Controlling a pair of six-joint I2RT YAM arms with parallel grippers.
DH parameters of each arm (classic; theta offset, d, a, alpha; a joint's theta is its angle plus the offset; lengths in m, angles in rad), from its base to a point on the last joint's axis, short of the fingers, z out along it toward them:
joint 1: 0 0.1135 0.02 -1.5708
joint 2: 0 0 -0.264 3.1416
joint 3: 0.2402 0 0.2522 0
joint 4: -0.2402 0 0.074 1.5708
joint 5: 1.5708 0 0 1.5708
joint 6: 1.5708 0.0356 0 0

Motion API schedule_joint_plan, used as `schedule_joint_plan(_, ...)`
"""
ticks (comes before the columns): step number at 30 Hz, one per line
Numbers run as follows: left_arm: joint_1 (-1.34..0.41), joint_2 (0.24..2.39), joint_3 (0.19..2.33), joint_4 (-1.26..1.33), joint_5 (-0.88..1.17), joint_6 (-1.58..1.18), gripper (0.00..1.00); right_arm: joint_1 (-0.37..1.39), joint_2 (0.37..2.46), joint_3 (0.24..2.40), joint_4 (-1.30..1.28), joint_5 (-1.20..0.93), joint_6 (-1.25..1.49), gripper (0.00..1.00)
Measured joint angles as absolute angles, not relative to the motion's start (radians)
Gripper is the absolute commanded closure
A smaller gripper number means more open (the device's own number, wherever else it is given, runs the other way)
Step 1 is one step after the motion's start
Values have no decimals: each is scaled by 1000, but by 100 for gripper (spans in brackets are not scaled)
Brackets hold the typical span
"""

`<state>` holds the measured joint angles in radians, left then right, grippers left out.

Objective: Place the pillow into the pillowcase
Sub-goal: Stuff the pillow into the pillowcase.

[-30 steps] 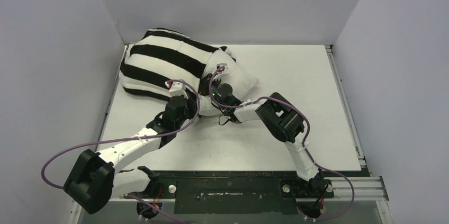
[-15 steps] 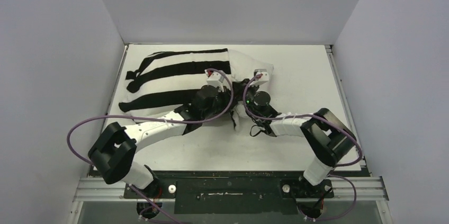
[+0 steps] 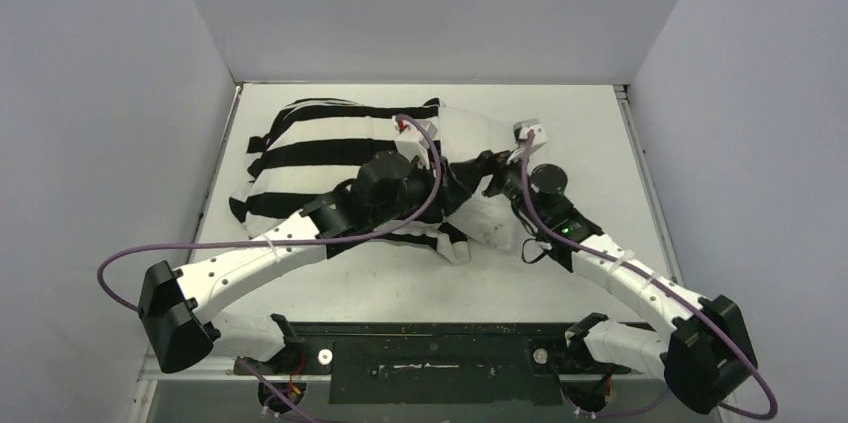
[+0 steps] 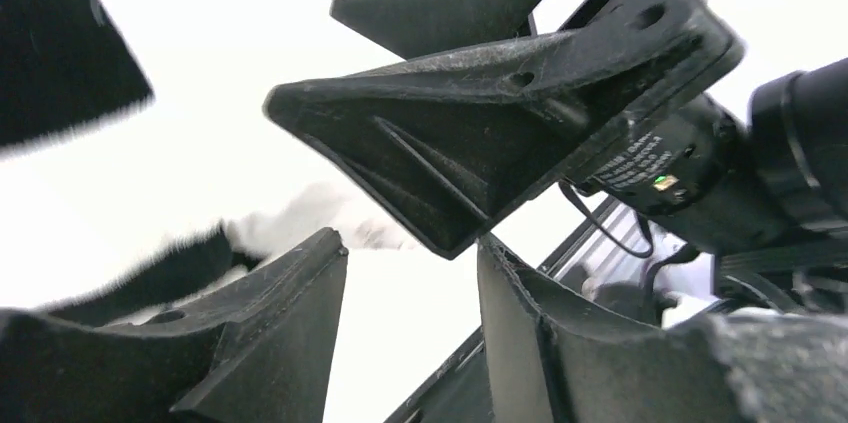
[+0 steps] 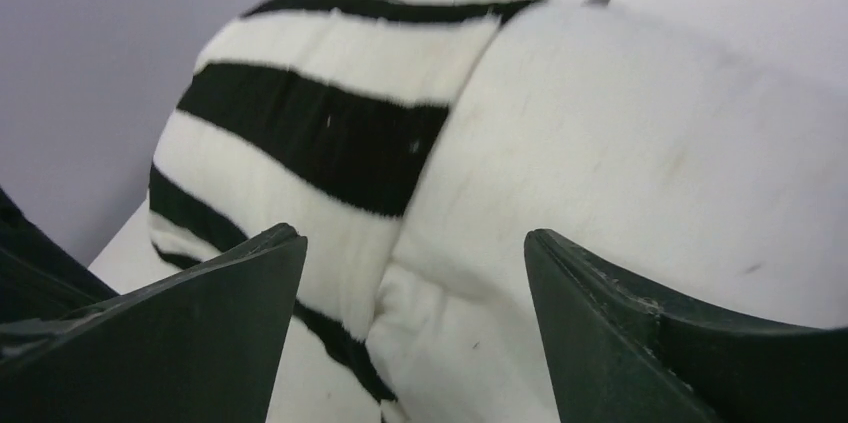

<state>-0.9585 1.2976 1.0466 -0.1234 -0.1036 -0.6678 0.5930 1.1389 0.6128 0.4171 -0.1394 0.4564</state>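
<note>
The pillow point(image 3: 478, 135) is lying in the far-left part of the counter point(image 3: 590, 143), its long axis running alongside the far edge. Most of it is already sitting inside the pillowcase point(image 3: 320, 148), and only its plain white end is sticking out, pointing toward the right edge. The striped hem is crossing the pillow just where the two arms are meeting, so the bare end is lying straight ahead of the right pincer point(image 5: 412, 235), with the hem a little to its left. That pincer is standing wide apart and gripping nothing; whether its fingers are touching the cloth I cannot tell. The left pincer point(image 4: 410, 243) is reaching in from the striped side, jaws parted partway with nothing between them, right beside the other. Both are sitting about equally near, and the coming move is likely calling for the hem to be drawn rightward over the bare end.
</note>
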Motion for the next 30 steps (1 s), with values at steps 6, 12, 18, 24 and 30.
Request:
schedule_joint_plan(6,-773,1364,1363,-194,-181,-567,51,401,1092,835,200,-250,372,0)
schedule_joint_plan(12,-639,1631,1546,-224,-266,-478,48,206,1313,942,161,-456,397,1)
schedule_joint_plan(18,-639,1952,1734,-299,-266,-433,55,165,1630,1128,116,-573,372,5)
schedule_joint_plan(24,-635,2206,2046,-438,-295,-414,100,187,1821,1209,167,-677,381,25)
schedule_joint_plan(30,-653,2231,2202,-537,-258,-397,100,255,1844,1150,409,-707,508,91)
